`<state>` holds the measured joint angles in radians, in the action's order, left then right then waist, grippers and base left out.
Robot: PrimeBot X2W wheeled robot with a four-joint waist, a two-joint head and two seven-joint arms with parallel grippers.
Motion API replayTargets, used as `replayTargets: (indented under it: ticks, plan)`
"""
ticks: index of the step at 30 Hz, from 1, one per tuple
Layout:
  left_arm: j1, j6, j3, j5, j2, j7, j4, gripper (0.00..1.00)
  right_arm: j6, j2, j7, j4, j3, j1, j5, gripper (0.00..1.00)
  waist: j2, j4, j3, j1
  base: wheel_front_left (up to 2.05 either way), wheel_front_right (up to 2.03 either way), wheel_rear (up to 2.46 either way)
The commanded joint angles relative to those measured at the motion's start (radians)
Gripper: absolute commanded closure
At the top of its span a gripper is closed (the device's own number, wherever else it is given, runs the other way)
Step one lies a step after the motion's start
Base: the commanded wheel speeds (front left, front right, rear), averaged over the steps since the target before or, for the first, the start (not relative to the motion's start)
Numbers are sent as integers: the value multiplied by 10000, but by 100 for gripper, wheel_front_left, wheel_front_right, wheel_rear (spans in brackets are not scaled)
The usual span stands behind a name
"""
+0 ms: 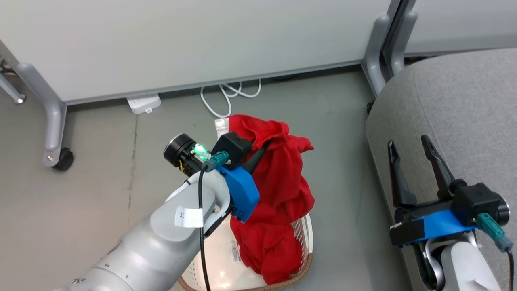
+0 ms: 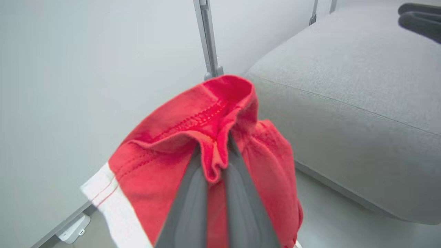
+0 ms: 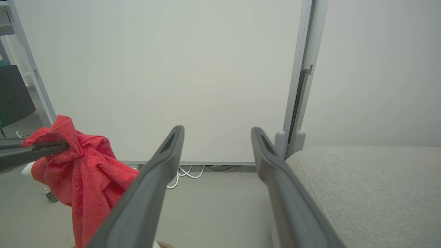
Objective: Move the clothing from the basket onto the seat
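Head view: white cable [image 1: 226, 99] lies beyond the clothing [image 1: 278, 182].

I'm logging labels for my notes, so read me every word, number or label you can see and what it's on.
"35" (second character unsure): white paper tag on the pale grey left forearm.
Barcode sticker on the base of the cream-white perforated plastic basket: too small to read.
Bright red fabric garment clamped in the left gripper: no lettering shows.
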<state>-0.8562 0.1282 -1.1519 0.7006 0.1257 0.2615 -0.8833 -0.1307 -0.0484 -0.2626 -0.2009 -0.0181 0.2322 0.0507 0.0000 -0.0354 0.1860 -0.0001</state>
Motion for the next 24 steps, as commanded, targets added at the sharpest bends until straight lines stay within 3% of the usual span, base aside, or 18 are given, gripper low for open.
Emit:
replayTargets:
  ticks: [1,12,24]
  plan:
    - [23,-78,239,-104,61,48,223,100,-1,-33,-37,-16,-17,-213,6,0,0,50,-318,1,0,0,0]
    - [459,-228,1473,-810,-66,51,1500,100,-1,-33,-35,-163,-101,-881,113,0,0,226,-1200,1,0,0,0]
    - [707,-130,1812,-1225,-232,52,1809,100,-1,-33,-35,-192,156,-1241,216,0,0,391,-1623,1,0,0,0]
